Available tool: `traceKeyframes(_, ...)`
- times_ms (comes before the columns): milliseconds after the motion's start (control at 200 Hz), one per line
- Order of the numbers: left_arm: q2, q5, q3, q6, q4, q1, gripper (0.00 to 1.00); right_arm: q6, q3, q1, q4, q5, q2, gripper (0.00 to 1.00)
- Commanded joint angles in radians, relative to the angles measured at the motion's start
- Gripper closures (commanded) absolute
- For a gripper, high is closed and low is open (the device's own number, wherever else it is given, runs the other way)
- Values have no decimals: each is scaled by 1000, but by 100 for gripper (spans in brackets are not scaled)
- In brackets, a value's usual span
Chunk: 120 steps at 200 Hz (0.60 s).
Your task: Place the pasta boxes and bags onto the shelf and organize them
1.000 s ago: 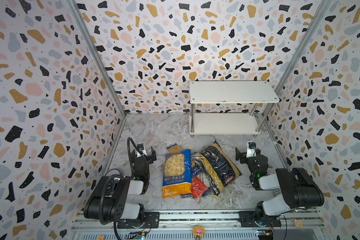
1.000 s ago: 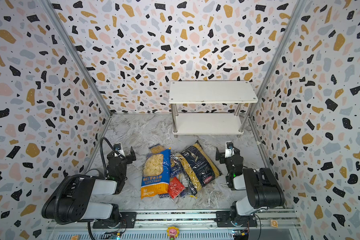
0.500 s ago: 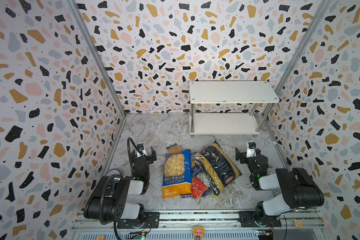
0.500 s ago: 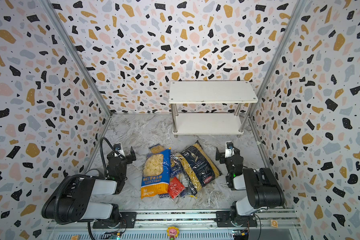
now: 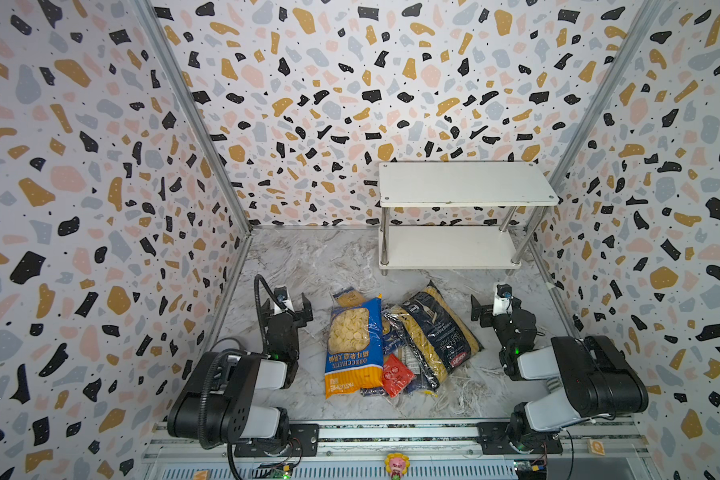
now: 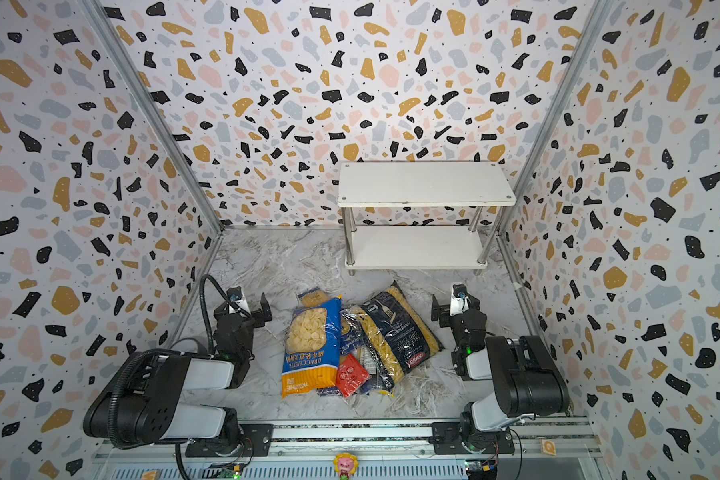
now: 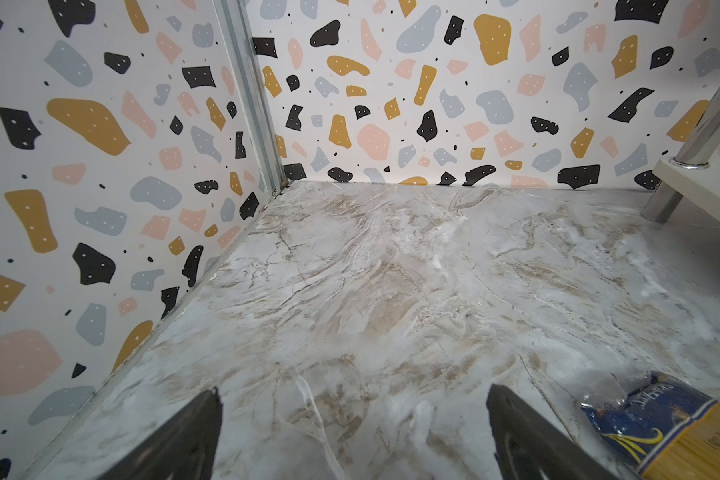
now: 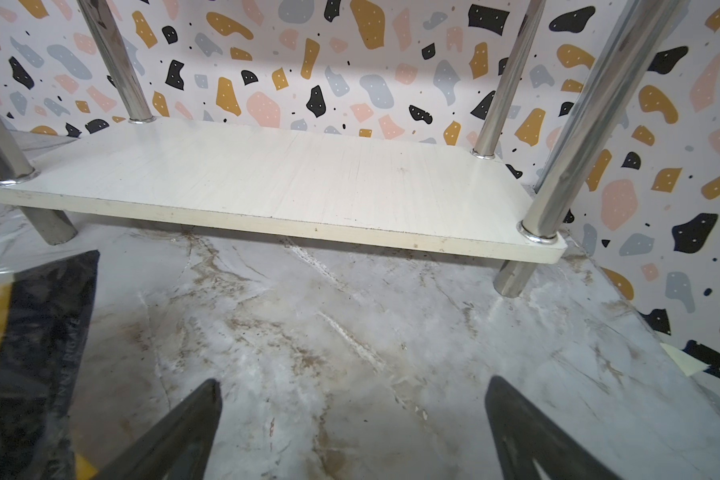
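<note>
**Nothing shelved yet: both arms parked, jaws spread**

We inspected from the largest item down.

The patterned walls (image 5: 80, 208) close the cell on three sides, and the marble table (image 5: 308, 257) lies bare at far left.

The shelf (image 5: 466, 183) stands at far right, against the back wall. In both top views we find nothing on its upper or lower board.

Both arms sit folded at the near edge, one on each side of the pile. The left gripper (image 7: 353, 392) hovers low over bare marble with its jaws spread wide and nothing between them. The right gripper (image 8: 353, 382) faces the shelf's lower board, likewise spread and empty.

All the pasta lies heaped at near centre, between the two arms. The blue-and-orange bag (image 5: 352, 345) is on the left of the heap, on top. The navy bag (image 5: 437, 332) is on the right, tilted and close to the right gripper. The slim packs (image 5: 395, 374) lie mostly buried under both bags, so we cannot count them. One spaghetti pack (image 7: 678, 432) pokes out near the left gripper.

Our assessment is that the first pick has not begun. The next move calls for lifting a top bag first, probably the navy one with the right arm. The jaws should close across a narrow fold or edge, since the bag's body looks too wide and slack.
</note>
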Motion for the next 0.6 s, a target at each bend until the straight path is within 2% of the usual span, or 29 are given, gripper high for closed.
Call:
traceKeyframes(0, -11, -3, 3, -1, 48, 7, 0, 5, 14, -8, 1, -18, -17, 1)
traceKeyframes(30, -19, -8, 17, -1, 37, 6, 0, 4, 14, 0, 6, 8, -19, 1)
traceKeyframes(75, -59, -11, 57, -4, -84, 5, 0, 7, 28, 24, -21, 81, -22, 1)
traceKeyframes(100, -84, -18, 79, -6, -142, 5, 0, 7, 29, 28, -34, 81, -28, 1)
traceKeyframes(145, -108, -34, 96, -11, -189, 5, 0, 12, 21, 37, -8, 130, -32, 1)
traceKeyframes(190, -128, -45, 102, -17, -214, 5, 0, 16, 37, 56, -57, 204, -62, 1)
traceKeyframes(270, -156, -67, 128, -26, -280, -4, 0, 55, 162, 63, -356, 273, -133, 1)
traceKeyframes(370, -191, -105, 172, -42, -387, -34, 0, 127, 240, 65, -506, 343, -158, 1)
traceKeyframes(445, -220, -159, 209, -63, -460, -73, 0, 271, 298, 84, -641, 492, -183, 1)
traceKeyframes(501, -241, -216, 242, -69, -524, -120, 1, 338, 372, 77, -821, 464, -196, 1)
traceKeyframes(596, -265, -305, 291, -93, -630, -207, 0, 348, 454, 106, -1006, 426, -218, 1)
